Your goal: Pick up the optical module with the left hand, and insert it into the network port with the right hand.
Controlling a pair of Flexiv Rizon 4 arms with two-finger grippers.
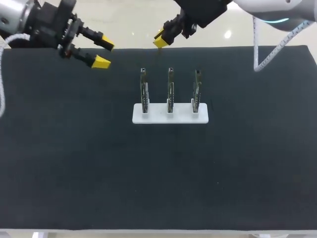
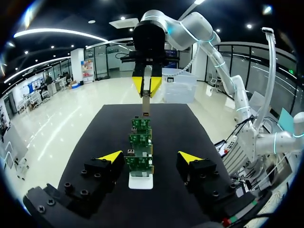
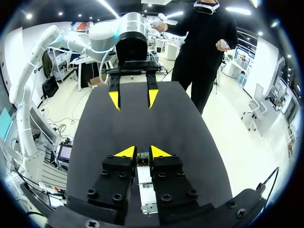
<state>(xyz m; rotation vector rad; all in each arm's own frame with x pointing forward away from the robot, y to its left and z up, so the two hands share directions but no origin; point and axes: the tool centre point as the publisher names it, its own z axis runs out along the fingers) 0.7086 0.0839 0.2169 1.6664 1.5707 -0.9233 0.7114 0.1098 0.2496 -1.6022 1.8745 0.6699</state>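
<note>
My right gripper [image 1: 161, 39] hangs over the table's far edge, shut on a slim metal optical module [image 2: 146, 105] that points down from its yellow tips. In the right wrist view the module [image 3: 141, 162] sits pinched between the fingers. Three upright green boards with network ports [image 1: 170, 91] stand in a row on a white base [image 1: 170, 115] mid-table. The module hangs above and beyond the row's far side. My left gripper [image 1: 104, 53] is at the far left, open and holding nothing, and faces along the row of boards [image 2: 140, 160].
A black mat [image 1: 74, 163] covers the table. A white cable [image 1: 265, 54] hangs from my right arm at the far right. The mat in front of the base and to both sides is bare.
</note>
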